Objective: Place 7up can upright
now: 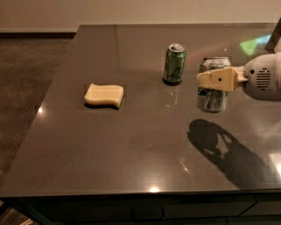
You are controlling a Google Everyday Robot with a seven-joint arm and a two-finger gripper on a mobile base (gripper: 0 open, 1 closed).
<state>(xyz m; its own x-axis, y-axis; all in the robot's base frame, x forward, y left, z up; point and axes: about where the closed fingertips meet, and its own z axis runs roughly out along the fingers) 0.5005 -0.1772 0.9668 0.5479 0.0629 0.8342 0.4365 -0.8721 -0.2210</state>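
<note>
One gripper [213, 79] tight on upright 7up can [212, 99], nr green can [174, 64] on tbl [131, 149].

**LOCATION TYPE: INDOOR KITCHENETTE OR BREAK AREA**

The setting is an indoor room fitted with a built-in counter [131, 176]. The counter top is dark grey, polished and reflective, and it shows glints from overhead lighting. Dark cabinet fronts [153, 211] run below its near edge.

Brown carpet [26, 79] covers the floor at the left. A pale wall [131, 11] with a skirting strip [35, 30] closes the far side.

Items on the counter fit a refreshment area: a yellow sponge [104, 95], a green can [174, 63] and a 7up can [211, 100]. The end effector [210, 80] is at the 7up can, at the right.

Home or office cannot be determined.
</note>
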